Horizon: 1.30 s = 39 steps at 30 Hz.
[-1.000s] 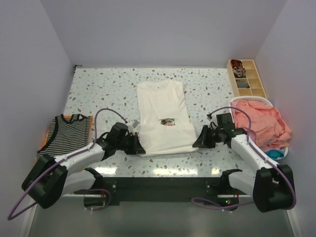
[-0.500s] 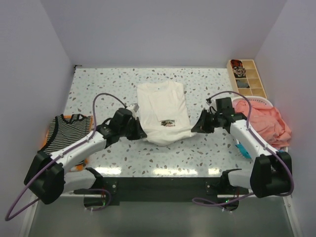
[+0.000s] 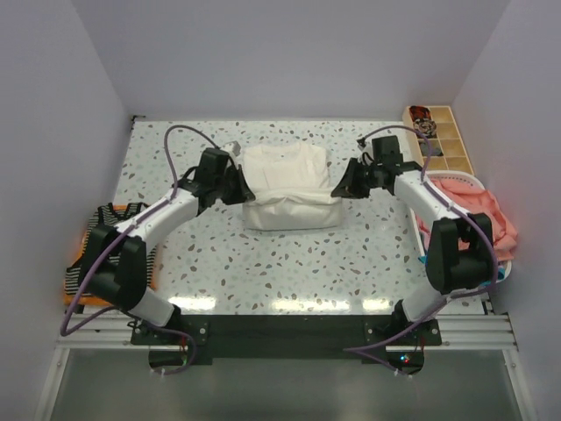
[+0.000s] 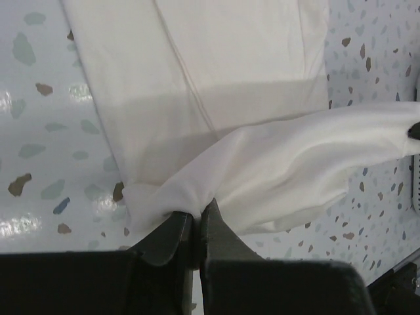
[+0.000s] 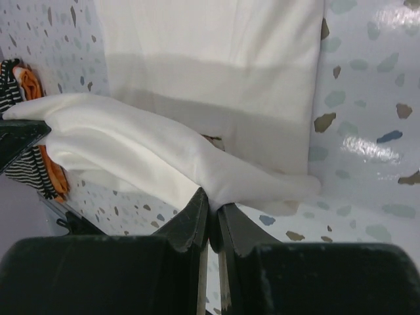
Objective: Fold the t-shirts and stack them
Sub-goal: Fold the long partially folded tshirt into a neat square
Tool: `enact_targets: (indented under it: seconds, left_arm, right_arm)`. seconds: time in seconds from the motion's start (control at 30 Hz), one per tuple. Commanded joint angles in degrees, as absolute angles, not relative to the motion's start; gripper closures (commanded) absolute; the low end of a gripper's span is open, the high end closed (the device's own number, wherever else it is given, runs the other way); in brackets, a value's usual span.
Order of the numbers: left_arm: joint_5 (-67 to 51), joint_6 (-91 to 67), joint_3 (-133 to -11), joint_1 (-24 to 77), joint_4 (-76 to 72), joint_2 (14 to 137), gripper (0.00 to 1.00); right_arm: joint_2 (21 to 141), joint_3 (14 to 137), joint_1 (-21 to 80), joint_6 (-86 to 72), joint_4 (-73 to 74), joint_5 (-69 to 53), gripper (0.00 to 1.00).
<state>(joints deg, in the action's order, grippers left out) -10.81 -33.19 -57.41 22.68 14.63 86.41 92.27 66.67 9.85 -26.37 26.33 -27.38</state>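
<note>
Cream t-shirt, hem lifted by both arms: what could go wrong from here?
The left end effector and right end effector each pinch only a thin corner of the cream t-shirt, so either could slip. The hem sags between them, so the fold may land creased or crooked.

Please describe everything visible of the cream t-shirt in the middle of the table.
The cream soft-cloth t-shirt lies on the speckled tabletop, collar at the far end. Its near hem is lifted and doubled over the body, sagging between the left gripper and right gripper, each shut on one corner.

lab robot cell: bare walls (image 3: 289,53), speckled table (image 3: 351,254).
</note>
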Motion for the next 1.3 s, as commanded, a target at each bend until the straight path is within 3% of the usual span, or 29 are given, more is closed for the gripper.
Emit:
enact_targets:
  seconds: [0.0,0.67,0.77,0.83,0.9,0.97,1.03,1.07,1.1,1.13,1.27]
  left_arm:
    - [-13.0,-28.3,-66.86,20.92,11.51,92.17,1.0]
    - [-23.9,-26.98,-97.9,12.13,6.08,125.04,1.0]
    - [-25.48,-27.86,-102.99,11.17,2.47,130.93,1.0]
    - [-24.09,-28.04,-105.29,10.64,-2.24,132.8,1.0]
    - [-23.12,-28.91,-104.68,9.67,-6.14,134.29,0.98]
    - [-24.34,-30.14,-105.29,8.36,-10.88,136.48,0.72]
    - [-25.05,-30.93,-105.12,7.3,-14.74,136.93,0.66]
    - [-24.35,-30.94,-104.86,6.51,-15.64,136.59,0.33]
    - [-23.56,-30.68,-104.24,6.16,-16.34,136.15,0.13]
    - [-23.12,-30.33,-103.63,5.89,-17.74,135.53,0.03]
    - [-21.71,-29.53,-98.54,4.48,-18.98,129.65,0.0]
  right_arm:
    - [98.5,74.52,9.76,-26.46,23.82,-27.24,0.91]
    - [137.7,126.98,8.35,-30.14,28.21,-28.04,0.85]
    - [144.74,132.79,7.39,-32.78,24.97,-29.08,0.8]
    - [148.35,135.26,6.77,-33.74,20.51,-28.31,0.83]
    - [151.15,136.83,6.33,-33.84,16.28,-27.77,0.57]
    - [152.22,138.07,5.71,-32.97,12.76,-26.55,0.4]
    - [151.09,136.59,5.54,-30.16,9.08,-23.66,0.33]
    - [150.48,136.06,5.36,-29.62,8.27,-23.82,0.31]
    - [149.77,134.92,5.19,-29.01,8.0,-23.91,0.29]
    - [146.98,133.52,5.19,-27.96,7.65,-22.95,0.28]
    - [136.95,117.65,5.18,-27.25,0.28,-21.88,0.25]
